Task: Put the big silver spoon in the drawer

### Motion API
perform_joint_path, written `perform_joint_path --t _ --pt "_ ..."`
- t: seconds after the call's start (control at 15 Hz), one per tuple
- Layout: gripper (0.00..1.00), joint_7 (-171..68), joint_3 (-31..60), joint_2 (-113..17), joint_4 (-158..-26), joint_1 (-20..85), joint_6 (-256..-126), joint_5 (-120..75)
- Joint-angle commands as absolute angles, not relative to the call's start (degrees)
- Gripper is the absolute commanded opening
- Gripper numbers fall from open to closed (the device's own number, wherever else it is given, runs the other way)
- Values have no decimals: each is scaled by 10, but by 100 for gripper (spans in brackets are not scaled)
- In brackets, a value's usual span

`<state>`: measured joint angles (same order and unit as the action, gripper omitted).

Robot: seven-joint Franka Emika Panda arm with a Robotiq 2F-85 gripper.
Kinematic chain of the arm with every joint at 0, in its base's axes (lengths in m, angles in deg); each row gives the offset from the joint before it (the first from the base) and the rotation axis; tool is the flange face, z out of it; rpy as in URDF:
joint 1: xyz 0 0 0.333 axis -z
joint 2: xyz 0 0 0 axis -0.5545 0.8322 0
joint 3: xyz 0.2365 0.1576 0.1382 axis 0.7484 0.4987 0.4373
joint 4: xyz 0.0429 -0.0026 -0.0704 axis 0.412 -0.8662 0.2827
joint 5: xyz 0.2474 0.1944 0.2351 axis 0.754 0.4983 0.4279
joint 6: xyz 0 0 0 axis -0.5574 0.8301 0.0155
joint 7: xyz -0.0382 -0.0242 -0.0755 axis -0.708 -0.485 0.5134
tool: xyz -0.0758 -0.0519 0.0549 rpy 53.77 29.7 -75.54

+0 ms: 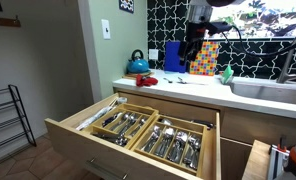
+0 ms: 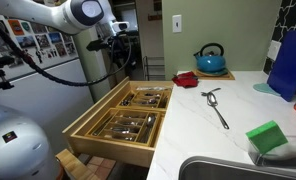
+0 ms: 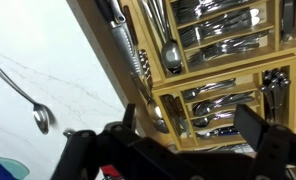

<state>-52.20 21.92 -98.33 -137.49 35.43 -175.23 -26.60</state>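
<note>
The big silver spoon (image 2: pixel 217 106) lies on the white counter, to the right of the open drawer. In the wrist view it shows at the left edge (image 3: pixel 28 100). The drawer (image 1: pixel 76 148) is pulled out and its wooden compartments hold a lot of cutlery; it also shows in an exterior view (image 2: pixel 110 140) and in the wrist view (image 3: pixel 160 92). My gripper (image 3: pixel 188 125) is open and empty, up in the air over the edge between counter and drawer. It shows in both exterior views (image 1: pixel 199 40) (image 2: pixel 119 52).
A teal kettle (image 2: pixel 210 58) and a red object (image 2: pixel 185 79) stand at the back of the counter. A green sponge (image 2: pixel 266 137) lies by the sink (image 2: pixel 228 170). A blue board (image 2: pixel 288 60) stands at the right, and a colourful board (image 1: pixel 203 58) stands under my arm.
</note>
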Motion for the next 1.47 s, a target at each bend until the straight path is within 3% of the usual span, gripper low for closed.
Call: perform_joint_path --t 0.0,0.6,1.4 --pt "100 -496 221 -952 -1356 401 -1809 -351" --pt "100 -397 206 -777 -1226 480 -1828 -500" --pt "100 -258 93 -549 -1048 463 -1844 -510"
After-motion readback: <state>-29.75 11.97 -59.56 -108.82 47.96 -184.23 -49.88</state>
